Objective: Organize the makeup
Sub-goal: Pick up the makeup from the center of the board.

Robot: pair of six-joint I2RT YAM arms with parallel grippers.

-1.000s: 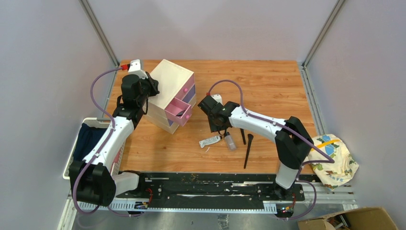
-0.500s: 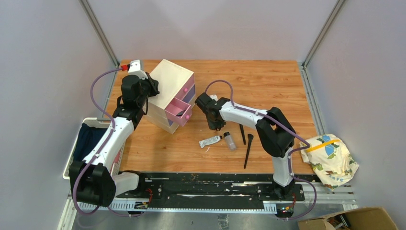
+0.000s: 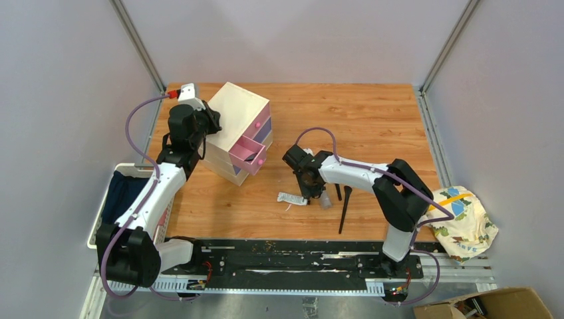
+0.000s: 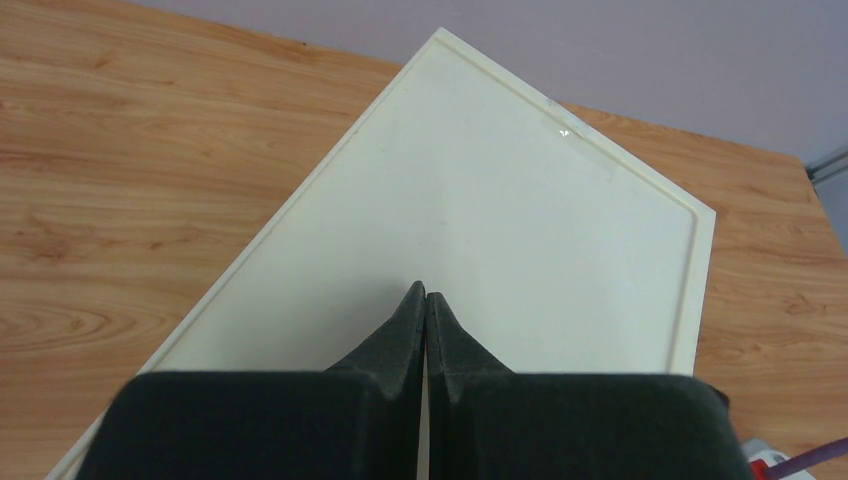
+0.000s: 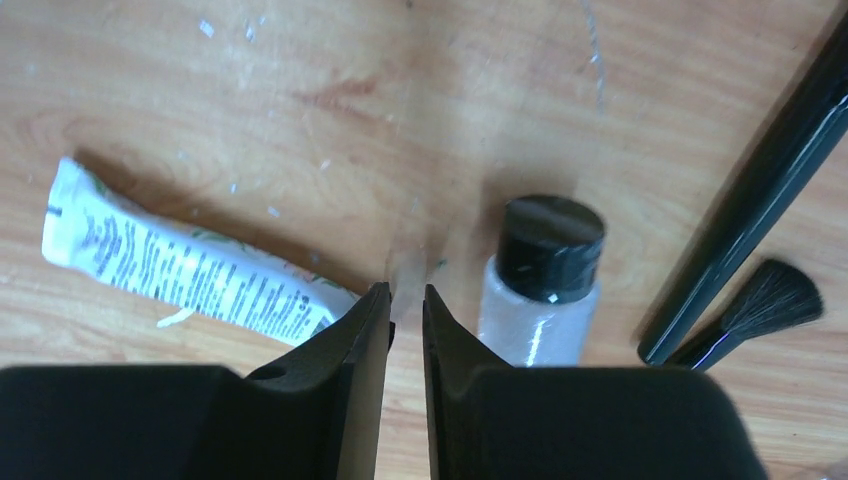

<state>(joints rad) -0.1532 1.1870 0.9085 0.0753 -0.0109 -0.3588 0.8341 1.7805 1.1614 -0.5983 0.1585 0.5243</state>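
While my left gripper (image 4: 426, 300), fingers pressed together on nothing, sits at the lid of the cream drawer box (image 4: 500, 200), probably bracing it, I hang the right gripper (image 5: 407, 295), fingers a slit apart and empty, between the white printed squeeze tube (image 5: 190, 270) and the clear black-capped bottle (image 5: 545, 290) lying on the wooden table (image 5: 400, 80).

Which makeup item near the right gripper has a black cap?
The small clear bottle, lying just to the right of the right gripper. The white tube on the other side shows only printed text, and the brushes are slim black sticks.
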